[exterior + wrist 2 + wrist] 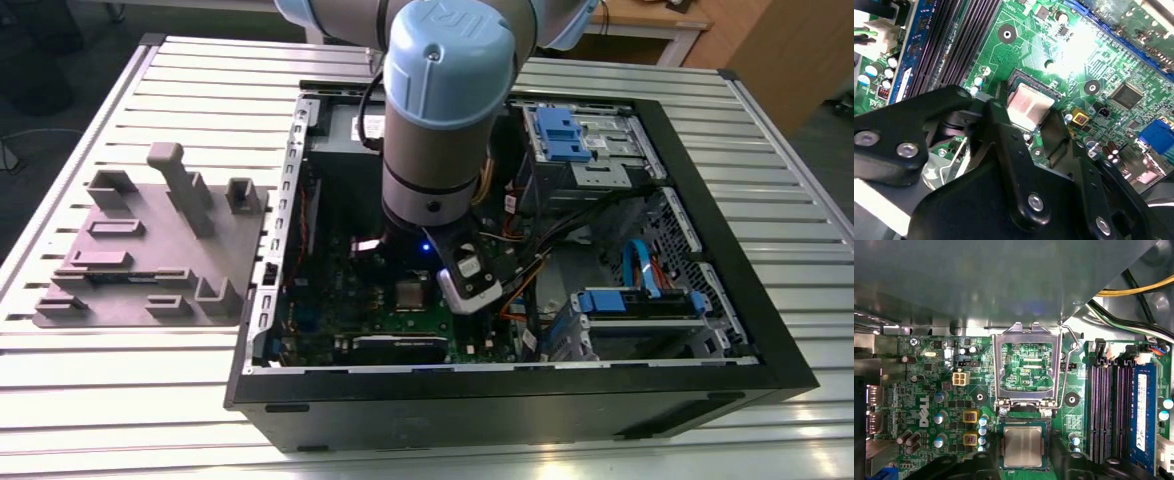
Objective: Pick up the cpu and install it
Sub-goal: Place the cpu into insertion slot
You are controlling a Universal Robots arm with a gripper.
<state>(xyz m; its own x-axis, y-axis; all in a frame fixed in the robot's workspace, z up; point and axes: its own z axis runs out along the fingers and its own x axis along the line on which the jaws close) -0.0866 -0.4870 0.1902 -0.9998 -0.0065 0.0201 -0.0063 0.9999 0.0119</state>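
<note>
The cpu [1024, 447] lies seated in the green board's [934, 390] socket [1024, 420]; the fingers [998, 122] stand open, flanking it.

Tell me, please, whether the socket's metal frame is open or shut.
Open: the frame stands flipped back, and the cpu lies uncovered.

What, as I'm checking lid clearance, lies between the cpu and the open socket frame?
In the first wrist view, a hinge bar with two screws separates the cpu from the socket frame.

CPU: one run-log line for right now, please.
cpu: in socket on green board | socket frame: hinged open | gripper: directly over cpu, grip unclear
</note>
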